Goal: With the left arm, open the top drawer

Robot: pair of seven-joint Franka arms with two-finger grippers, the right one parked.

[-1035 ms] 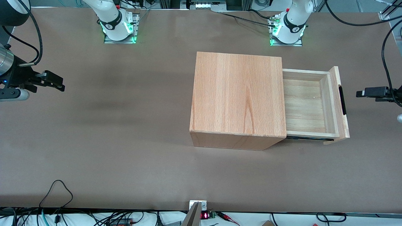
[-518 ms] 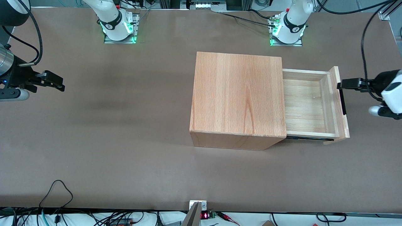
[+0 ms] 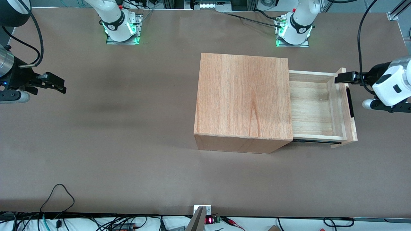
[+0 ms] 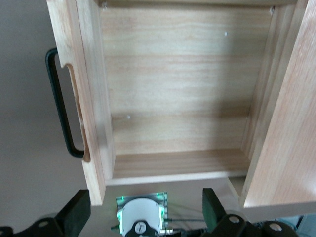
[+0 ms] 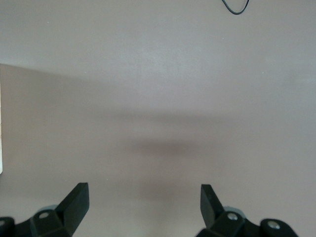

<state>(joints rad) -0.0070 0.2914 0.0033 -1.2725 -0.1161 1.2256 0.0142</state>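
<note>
While the top drawer (image 3: 313, 107) is held pulled out of the wooden box (image 3: 243, 96) toward the working arm's end, the gripper (image 3: 341, 78) is poised above its front panel's farther corner, jaws spread wide and gripping nothing, bare surface (image 3: 128, 154) all around

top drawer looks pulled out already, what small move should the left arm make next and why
Probably just lift the open pincer up and away. The top drawer already stands well out of the wooden box, its pale floor showing. The pincer hovers above the drawer's front panel, near the end farther from the front camera, gripping nothing, and the black handle is free. Further pulling seems unnecessary.
</note>
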